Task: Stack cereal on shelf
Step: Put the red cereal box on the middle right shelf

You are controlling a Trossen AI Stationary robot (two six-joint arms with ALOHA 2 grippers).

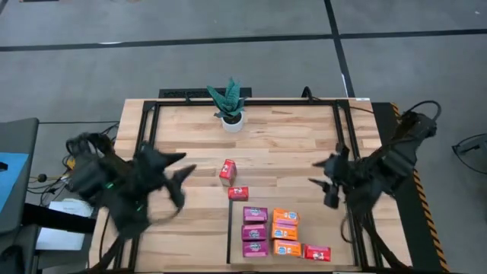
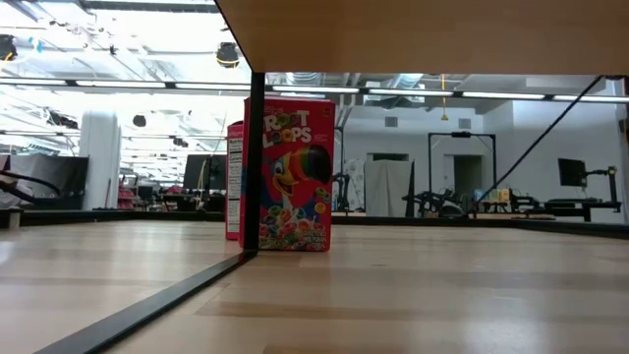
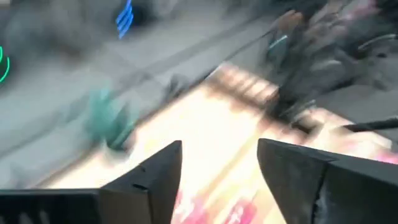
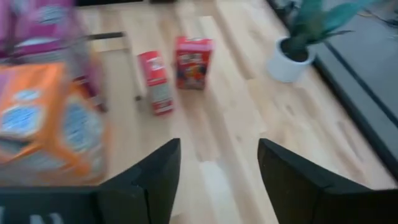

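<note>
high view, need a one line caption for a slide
Both arms pulled back, left gripper and right gripper open and empty; seven cereal boxes lie on the shelf, two red boxes beside it.

This is a robotics lab or workshop set in a large open hall — not a home or a shop. Beyond the slatted wooden counter (image 2: 413,285), the low view shows a high ceiling with long strip lights (image 2: 118,84) and exposed ducting, white walls, and dark equipment stands and monitors (image 2: 575,175) along the far side. From above, the floor is grey concrete marked with dark tape lines (image 1: 228,39) — cables trail off the counter's edges.
</note>
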